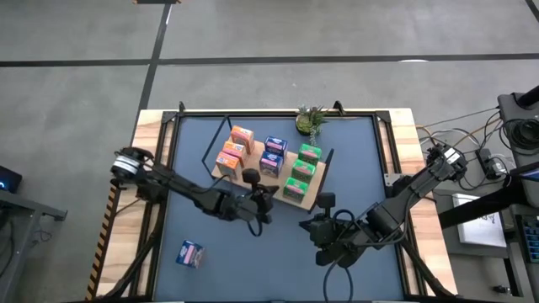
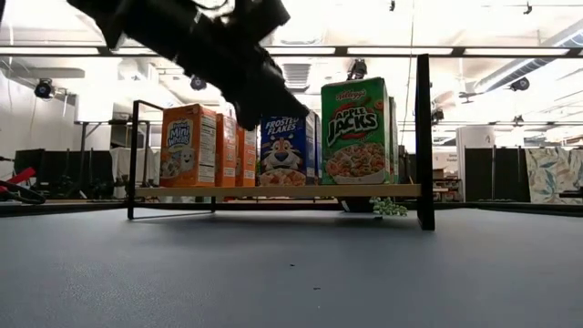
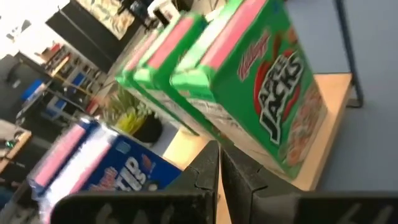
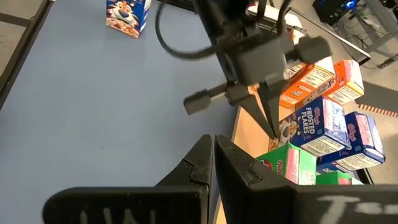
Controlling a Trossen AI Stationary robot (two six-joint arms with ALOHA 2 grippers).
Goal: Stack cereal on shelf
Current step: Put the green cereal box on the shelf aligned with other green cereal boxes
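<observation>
eight boxes up on the shelf [image 1: 322, 192], both the left hand [image 1: 263, 195] and right hand [image 1: 313, 225] clenched empty, so next it's fetching the last blue box [image 1: 191, 253] off the tabletop [image 1: 253, 252].

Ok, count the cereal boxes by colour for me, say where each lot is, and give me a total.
orange-red boxes: 3, all on the shelf
blue boxes: 3, two on the shelf, one lying apart on the table
green boxes: 3, all on the shelf
Total: 9
</observation>
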